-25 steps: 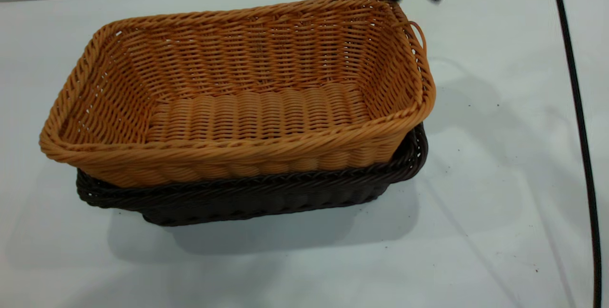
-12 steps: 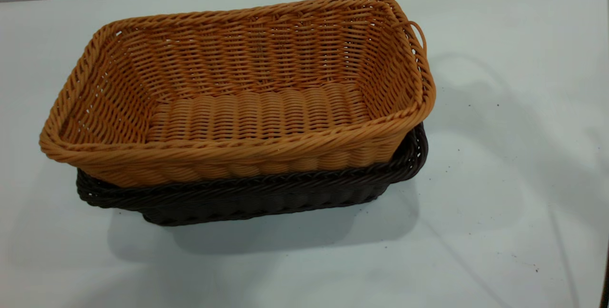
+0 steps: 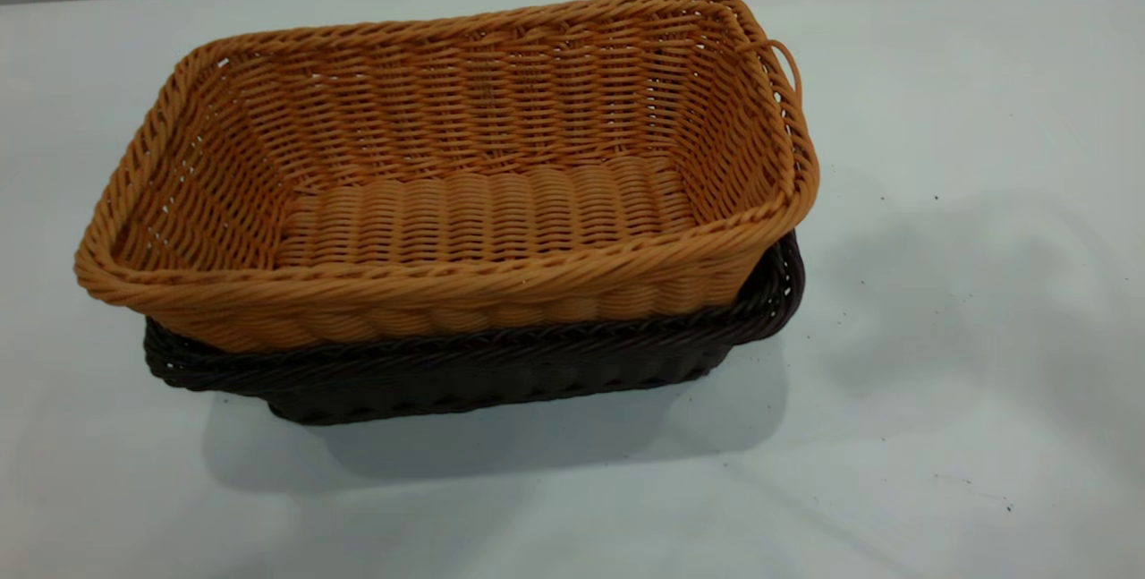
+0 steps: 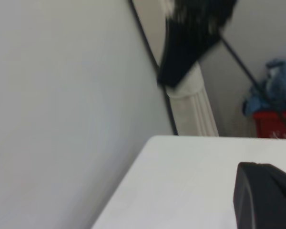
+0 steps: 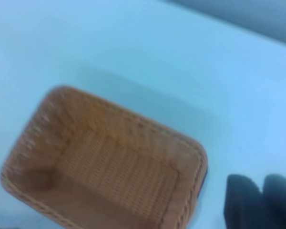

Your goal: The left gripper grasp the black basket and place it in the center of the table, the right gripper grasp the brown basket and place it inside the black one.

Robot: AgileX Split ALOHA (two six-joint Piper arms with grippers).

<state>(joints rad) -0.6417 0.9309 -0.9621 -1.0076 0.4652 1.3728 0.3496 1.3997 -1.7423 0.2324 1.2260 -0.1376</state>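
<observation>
On my exterior feed I see the flat white-grey speckled table (image 3: 939, 310) running back to a grey wall. Near its centre the rectangular orange-tan woven wicker brown basket (image 3: 465, 194) sits nested in the rectangular dark brown-black wicker basket (image 3: 501, 373), nothing lying inside it. My right gripper (image 5: 260, 202) hangs above the table beside the baskets, holding nothing; its spread I cannot tell. My left gripper (image 4: 264, 195) is off by a table edge, likewise unclear.
</observation>
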